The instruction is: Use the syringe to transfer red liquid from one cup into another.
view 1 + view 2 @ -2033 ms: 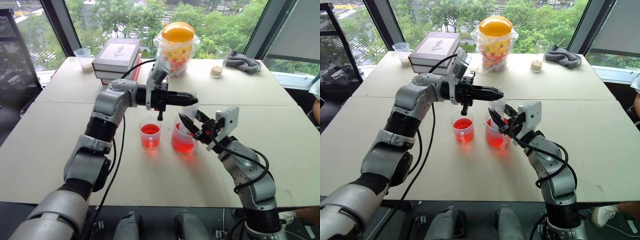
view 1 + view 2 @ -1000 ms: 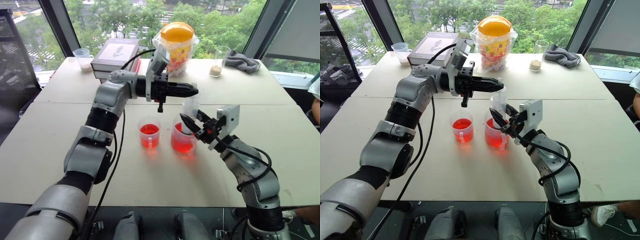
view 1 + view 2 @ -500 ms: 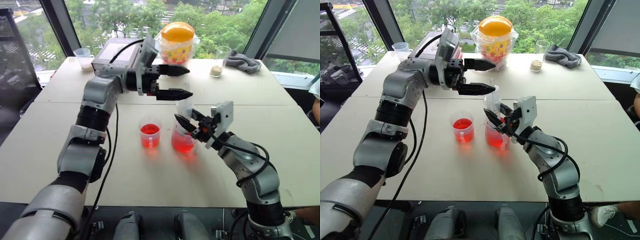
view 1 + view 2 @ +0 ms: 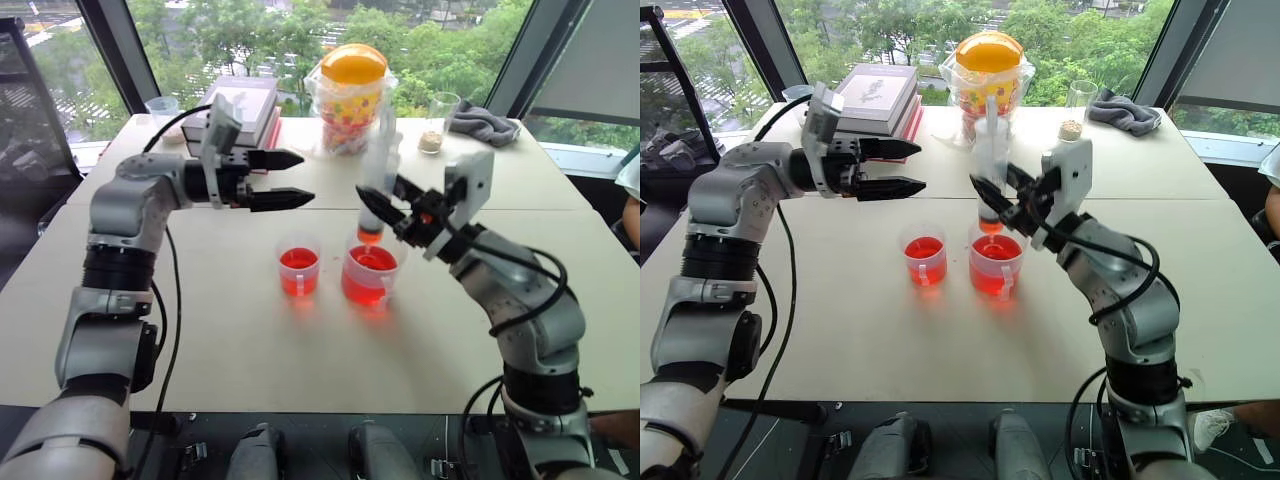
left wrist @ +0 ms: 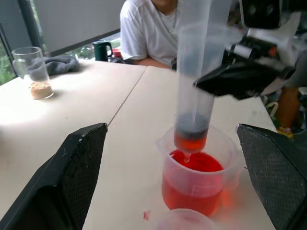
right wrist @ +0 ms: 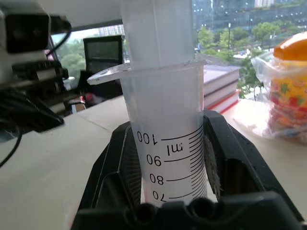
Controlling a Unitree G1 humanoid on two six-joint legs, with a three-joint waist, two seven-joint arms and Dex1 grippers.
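A: Head view first. What's changed?

B: The left pincer [image 4: 283, 178] has let go of the plunger and swung away toward nine o'clock; its jaws now stand wide apart with nothing between them. The right pincer [image 4: 385, 210] has lifted, still clenched on the syringe [image 4: 374, 190], so the tip now hangs clear above the wider cup [image 4: 368, 275] instead of sitting down in it.

A: Meaning for the job?

B: My reading is that the draw is finished and the carry comes next, toward the narrower cup [image 4: 300, 272], which stands just beside the wide one at its nine o'clock on the desk [image 4: 250, 340].

A: Left wrist view?

B: The syringe is upright over the wider cup; a thin band of red liquid [image 5: 191, 142] sits under the dark seal (a small load, nowhere near full). A drip seems to trail from the tip, so spilling on the way is a risk.

A: Right wrist view?

B: The clear barrel, gripped between the black fingers [image 6: 225, 158], shows its printed scale near the flange, with no liquid at that height.
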